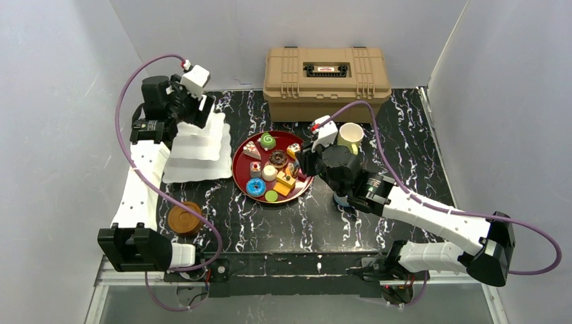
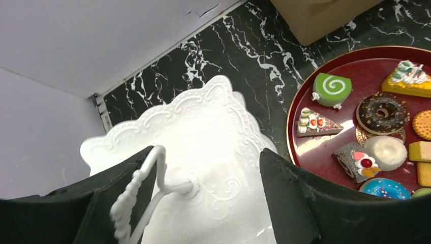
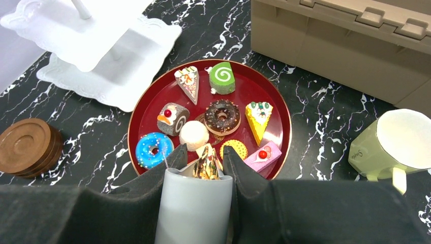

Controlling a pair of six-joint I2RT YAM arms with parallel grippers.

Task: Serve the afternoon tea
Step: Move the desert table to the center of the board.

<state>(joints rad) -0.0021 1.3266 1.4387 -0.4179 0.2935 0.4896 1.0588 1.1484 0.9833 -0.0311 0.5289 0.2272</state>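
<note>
The left end effector (image 2: 207, 155) is hanging released astride the loop handle (image 2: 124, 203) of the white three-tier stand (image 2: 213, 117), left-centre in the top view. The stand is looking rigid, top-heavy, chippable: that handle is probably offering the surest hold. The right end effector (image 3: 201, 158) is clenching the slick white holder with golden pieces in it.

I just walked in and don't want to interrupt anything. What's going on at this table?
The left gripper stands open around the handle atop the stand, not gripping it. The right gripper holds a white holder with golden pieces in it near the tray. The pastries all lie on the tray, and the stand's visible tiers are bare. The cream mug sits right of the tray, and the coasters are stacked to its left.
</note>
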